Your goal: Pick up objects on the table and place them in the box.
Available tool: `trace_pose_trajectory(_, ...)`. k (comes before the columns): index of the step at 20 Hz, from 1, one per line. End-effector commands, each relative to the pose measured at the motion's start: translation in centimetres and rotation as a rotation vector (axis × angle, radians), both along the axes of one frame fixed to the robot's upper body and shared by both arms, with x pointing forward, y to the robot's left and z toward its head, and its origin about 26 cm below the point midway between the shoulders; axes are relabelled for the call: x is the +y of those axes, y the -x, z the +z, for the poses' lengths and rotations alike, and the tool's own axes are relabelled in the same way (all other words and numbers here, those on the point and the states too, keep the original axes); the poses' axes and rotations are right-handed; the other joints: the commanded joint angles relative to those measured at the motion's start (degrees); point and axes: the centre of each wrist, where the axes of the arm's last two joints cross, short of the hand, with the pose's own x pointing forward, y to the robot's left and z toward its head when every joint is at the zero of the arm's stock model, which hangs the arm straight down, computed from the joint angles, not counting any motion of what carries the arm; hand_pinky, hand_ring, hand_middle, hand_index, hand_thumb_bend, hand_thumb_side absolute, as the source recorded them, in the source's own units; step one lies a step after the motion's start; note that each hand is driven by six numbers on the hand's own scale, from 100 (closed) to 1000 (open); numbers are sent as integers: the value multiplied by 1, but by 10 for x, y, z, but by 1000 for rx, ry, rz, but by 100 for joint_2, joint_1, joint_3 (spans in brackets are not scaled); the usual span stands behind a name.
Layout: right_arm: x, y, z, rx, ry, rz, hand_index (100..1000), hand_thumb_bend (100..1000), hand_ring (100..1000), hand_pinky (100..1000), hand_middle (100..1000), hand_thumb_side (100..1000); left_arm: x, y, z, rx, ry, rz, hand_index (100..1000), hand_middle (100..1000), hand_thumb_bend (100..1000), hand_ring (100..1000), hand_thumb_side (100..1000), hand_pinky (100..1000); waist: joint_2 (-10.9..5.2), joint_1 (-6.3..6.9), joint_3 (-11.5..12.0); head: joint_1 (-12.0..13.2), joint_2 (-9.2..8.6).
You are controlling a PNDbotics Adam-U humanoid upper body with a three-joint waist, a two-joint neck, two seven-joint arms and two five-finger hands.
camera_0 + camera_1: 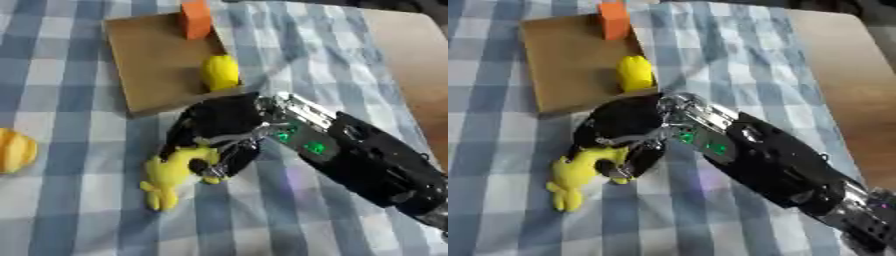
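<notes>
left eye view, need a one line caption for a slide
Robot's right hand closes on a yellow toy on the checked cloth, beside a cardboard box.

The cloth [79, 210] is woven fabric, blue-and-white checked, matt, faintly creased. On it the box [157, 70] looks like plain brown cardboard — dull, smooth. Inside the box, an orange block [197, 19] is matt and a yellow piece [221, 71] slightly shiny. Below the box, the right hand [219, 132] is glossy black plastic with silver metal at the wrist; the yellow toy [171, 175] under it looks soft, rubbery — matt.
</notes>
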Motion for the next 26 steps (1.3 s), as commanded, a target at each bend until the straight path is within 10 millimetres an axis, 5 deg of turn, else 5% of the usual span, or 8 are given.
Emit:
trace_pose_trajectory(1, -8, 6, 15, 50, -21, -12, 595, 100, 588, 693, 374, 220, 1, 3, 8, -28, -11, -2, 841, 702, 100, 758, 643, 981, -132, 65, -17, 22, 11)
trace_pose_trajectory(26, -18, 49, 89, 128, -281, 72, 531, 100, 571, 697, 286, 198, 4, 4, 6, -25, -13, 9, 841, 704, 100, 760, 634, 978, -239, 133, -131, 126, -7)
